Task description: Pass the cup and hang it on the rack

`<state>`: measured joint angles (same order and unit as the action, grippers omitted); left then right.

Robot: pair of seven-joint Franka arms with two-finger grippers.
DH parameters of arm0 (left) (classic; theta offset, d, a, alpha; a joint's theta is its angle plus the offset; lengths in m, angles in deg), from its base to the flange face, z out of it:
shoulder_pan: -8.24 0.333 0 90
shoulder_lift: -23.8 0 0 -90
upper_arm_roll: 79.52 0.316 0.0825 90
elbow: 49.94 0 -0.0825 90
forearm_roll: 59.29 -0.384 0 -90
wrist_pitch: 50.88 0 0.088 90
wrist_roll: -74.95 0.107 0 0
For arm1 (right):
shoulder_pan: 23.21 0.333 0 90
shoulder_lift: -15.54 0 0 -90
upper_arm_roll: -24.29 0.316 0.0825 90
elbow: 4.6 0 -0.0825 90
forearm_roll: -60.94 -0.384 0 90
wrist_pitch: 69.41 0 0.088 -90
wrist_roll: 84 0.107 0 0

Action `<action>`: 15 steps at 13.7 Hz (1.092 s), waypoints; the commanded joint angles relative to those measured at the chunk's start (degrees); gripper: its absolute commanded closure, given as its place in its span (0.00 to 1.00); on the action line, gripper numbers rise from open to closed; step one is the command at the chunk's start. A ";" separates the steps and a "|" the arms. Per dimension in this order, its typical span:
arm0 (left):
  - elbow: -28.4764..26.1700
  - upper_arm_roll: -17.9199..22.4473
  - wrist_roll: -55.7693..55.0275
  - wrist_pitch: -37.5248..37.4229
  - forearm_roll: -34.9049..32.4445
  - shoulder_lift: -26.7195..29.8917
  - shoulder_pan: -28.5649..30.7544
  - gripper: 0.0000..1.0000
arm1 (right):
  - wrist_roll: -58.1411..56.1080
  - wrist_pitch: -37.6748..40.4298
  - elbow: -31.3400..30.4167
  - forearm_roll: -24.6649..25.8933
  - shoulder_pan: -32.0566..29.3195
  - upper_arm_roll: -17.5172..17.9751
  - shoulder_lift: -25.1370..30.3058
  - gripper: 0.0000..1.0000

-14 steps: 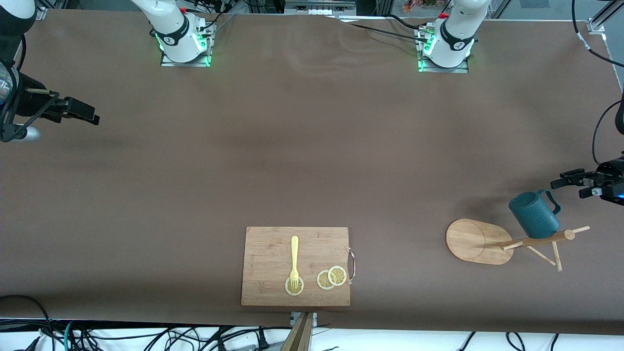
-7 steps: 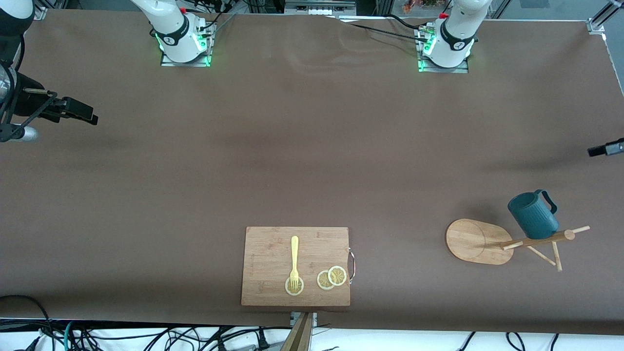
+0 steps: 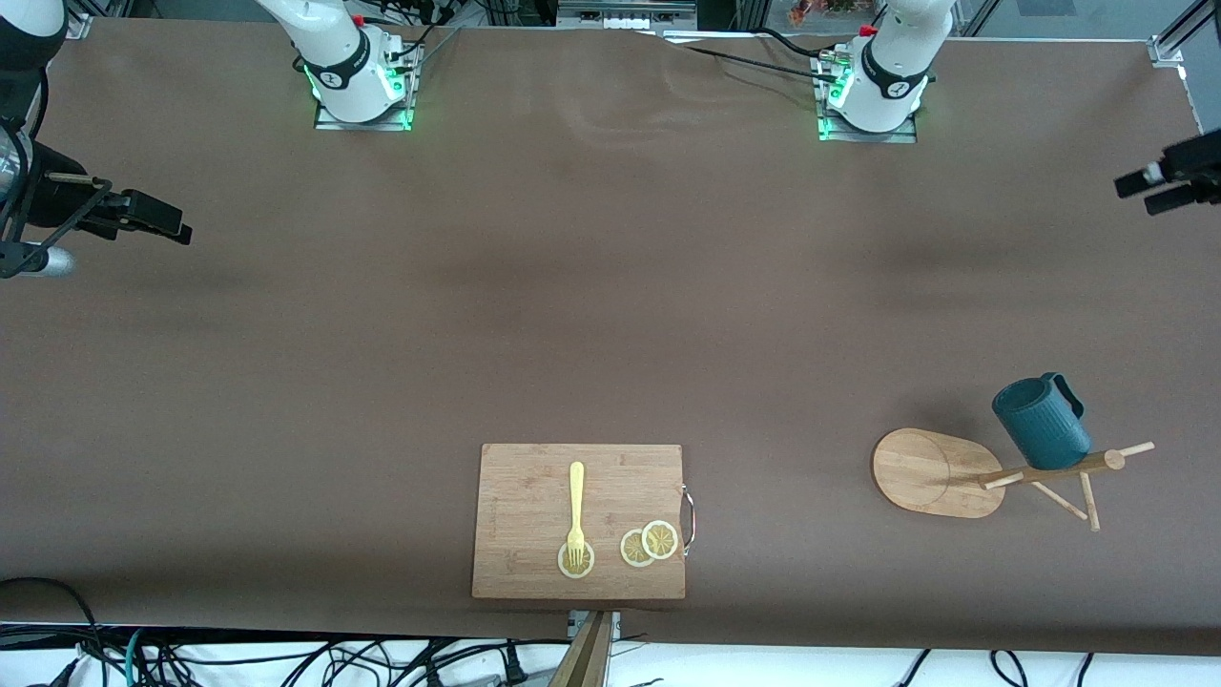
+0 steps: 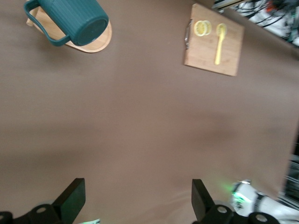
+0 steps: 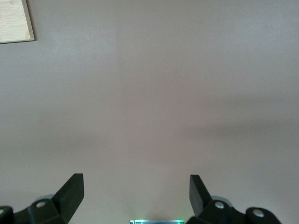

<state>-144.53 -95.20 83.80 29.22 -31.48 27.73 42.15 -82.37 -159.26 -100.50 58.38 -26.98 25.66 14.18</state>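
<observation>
The cup (image 3: pixel 1041 423) hangs on the rack (image 3: pixel 992 470), well apart from both arms' open, empty jaws.

We see a wide brown table (image 3: pixel 610 315) under even light, with black cables (image 3: pixel 286 663) tangled along a white strip at its near edge.

The left end effector (image 3: pixel 1140 191) has risen away from the cup (image 3: pixel 1040 425).

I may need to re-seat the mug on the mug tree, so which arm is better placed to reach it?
Left, probably. The teal mug hangs on the bamboo mug tree at the left arm's end of the table. The left gripper, fingers open, is over that end; the right gripper waits, also open, over the right arm's end.
</observation>
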 commanded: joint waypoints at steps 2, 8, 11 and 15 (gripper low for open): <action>-2.62 1.18 -6.02 4.70 -14.84 4.67 -11.47 0.00 | -0.49 1.08 1.16 -0.95 -0.54 0.21 -0.22 0.00; -4.99 1.96 -26.05 8.82 -27.71 4.59 -22.39 0.00 | -0.49 1.17 1.16 -0.95 -0.54 0.21 -0.22 0.00; -4.99 9.67 -25.64 15.93 -27.89 3.19 -25.64 0.00 | -0.49 1.17 1.16 -0.95 -0.54 0.21 -0.22 0.00; -4.38 14.63 -22.39 17.37 -27.81 2.92 -29.69 0.00 | -0.49 1.08 1.16 -0.95 -0.54 0.21 -0.22 0.00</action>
<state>-149.41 -81.53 60.65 46.39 -58.00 30.50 14.65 -82.37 -159.20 -100.46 58.38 -26.98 25.65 14.18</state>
